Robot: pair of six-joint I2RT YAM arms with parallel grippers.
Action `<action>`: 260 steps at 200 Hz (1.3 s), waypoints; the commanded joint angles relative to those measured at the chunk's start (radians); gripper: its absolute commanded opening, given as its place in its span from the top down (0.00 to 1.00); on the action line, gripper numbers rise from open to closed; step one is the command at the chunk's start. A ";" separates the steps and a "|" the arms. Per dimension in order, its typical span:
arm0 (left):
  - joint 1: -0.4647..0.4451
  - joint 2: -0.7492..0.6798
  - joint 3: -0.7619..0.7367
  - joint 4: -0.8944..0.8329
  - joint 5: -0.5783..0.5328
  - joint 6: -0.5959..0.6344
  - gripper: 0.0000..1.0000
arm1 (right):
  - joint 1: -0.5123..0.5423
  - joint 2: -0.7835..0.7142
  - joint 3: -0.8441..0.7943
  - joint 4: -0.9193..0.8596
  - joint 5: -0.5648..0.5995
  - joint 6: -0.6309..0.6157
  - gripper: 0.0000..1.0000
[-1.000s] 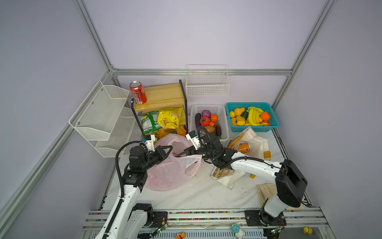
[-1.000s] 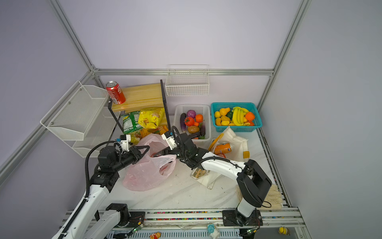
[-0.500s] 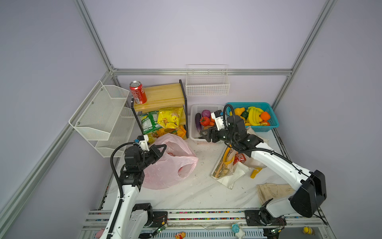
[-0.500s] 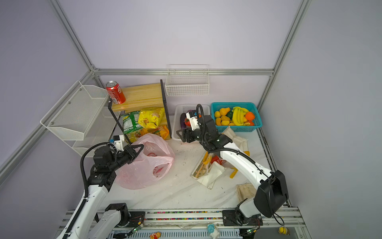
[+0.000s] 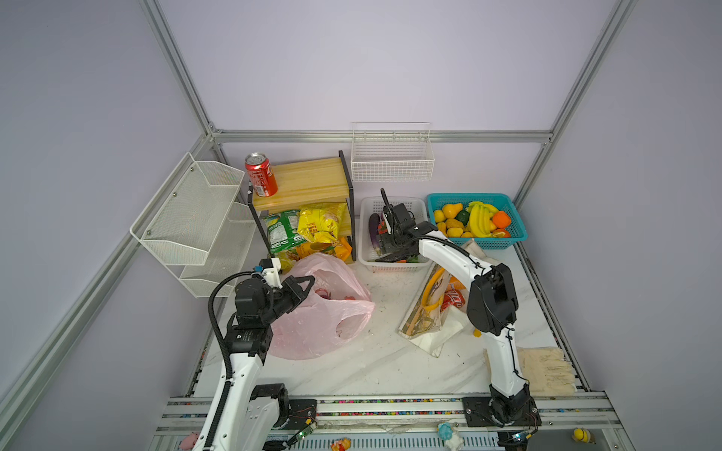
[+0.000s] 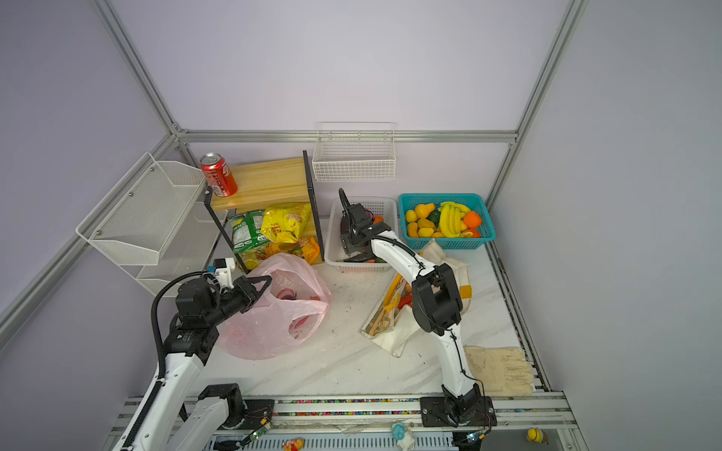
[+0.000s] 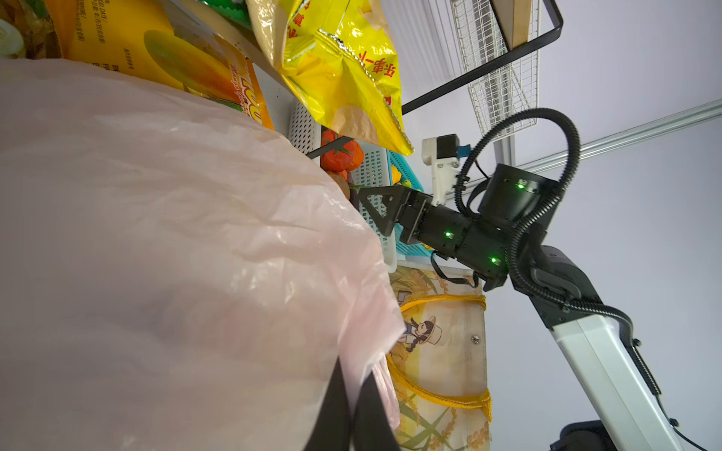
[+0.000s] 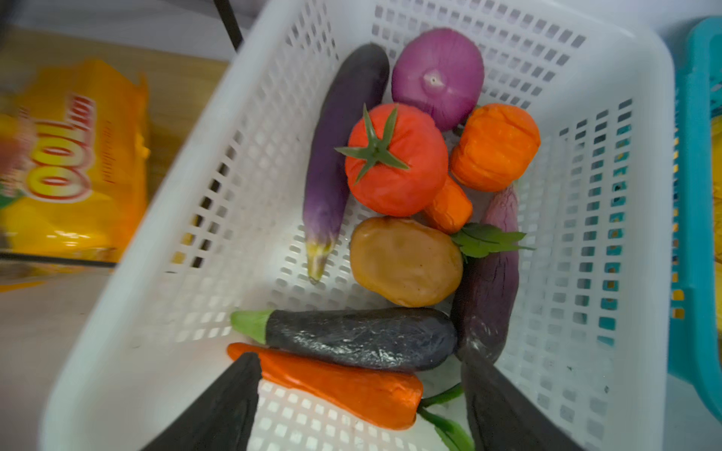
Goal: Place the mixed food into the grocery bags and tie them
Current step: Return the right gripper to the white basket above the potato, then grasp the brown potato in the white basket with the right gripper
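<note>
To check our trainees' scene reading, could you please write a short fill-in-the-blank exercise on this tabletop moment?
1. The left gripper is shut on the rim of the thin translucent ____ plastic bag.
2. The right gripper hangs ____ over the white slotted plastic basket of toy vegetables.
3. The ____ cola can stands upright on the yellow wooden shelf.
Missing words: pink; open; red.

left gripper (image 5: 305,282) pinching pink bag (image 5: 312,336), right gripper (image 5: 392,255) in white basket (image 5: 415,203), jaws seemingly apart
</note>
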 commanded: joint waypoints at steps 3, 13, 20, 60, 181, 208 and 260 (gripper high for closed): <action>0.007 -0.011 -0.018 0.009 0.011 0.027 1.00 | 0.001 0.083 0.131 -0.128 0.098 -0.056 0.17; 0.007 -0.013 -0.018 0.010 0.012 0.028 1.00 | -0.002 0.122 0.173 -0.148 0.104 -0.062 0.17; 0.007 -0.014 -0.017 0.010 0.011 0.028 1.00 | -0.004 0.147 0.201 -0.160 0.104 -0.069 0.17; 0.007 -0.017 -0.019 0.009 0.008 0.029 1.00 | -0.011 0.260 0.332 -0.222 0.133 -0.094 0.18; 0.007 -0.012 -0.016 0.008 -0.002 0.028 1.00 | -0.046 0.433 0.499 -0.249 0.137 -0.156 0.27; 0.007 -0.013 -0.017 0.005 -0.003 0.028 1.00 | -0.047 0.444 0.525 -0.239 0.102 -0.176 0.36; 0.007 -0.015 -0.016 0.006 -0.005 0.028 1.00 | -0.048 0.422 0.513 -0.228 0.091 -0.187 0.37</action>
